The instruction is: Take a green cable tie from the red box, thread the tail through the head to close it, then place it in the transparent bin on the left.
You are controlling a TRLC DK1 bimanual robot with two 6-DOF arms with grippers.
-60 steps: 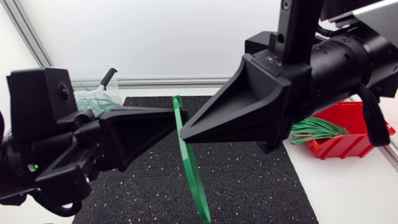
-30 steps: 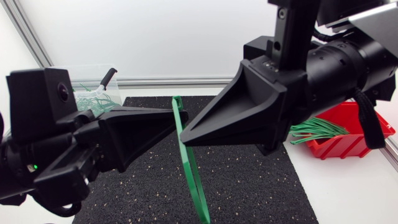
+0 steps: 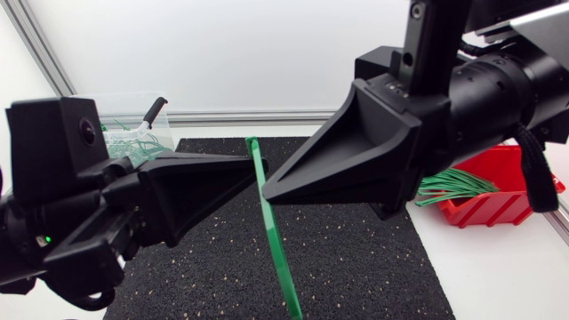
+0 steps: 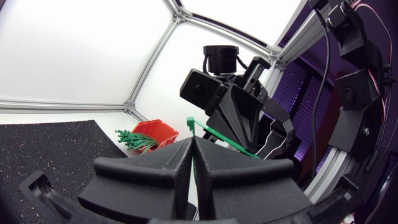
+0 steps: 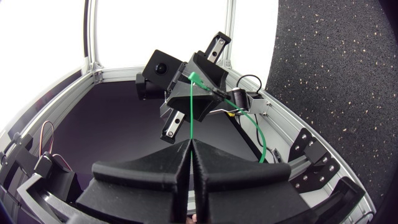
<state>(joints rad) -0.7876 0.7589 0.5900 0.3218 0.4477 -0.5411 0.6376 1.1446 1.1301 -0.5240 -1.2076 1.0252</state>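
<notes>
Left gripper point(image 3: 256, 166) is pinching the green cable tie point(image 3: 274, 236) near one end. Right gripper point(image 3: 266, 193) is clamping it right beside that, over the black mat point(image 3: 356, 258).

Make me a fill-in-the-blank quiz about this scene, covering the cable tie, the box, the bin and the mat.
1. The cable tie, held by both the left gripper and the right gripper, is ___ in colour.
2. Spare ties lie in the ___ box.
3. The mat below the held tie is ___.
4. The transparent bin stands on the ___ gripper's side of the mat.
Missing words: green; red; black; left.
</notes>
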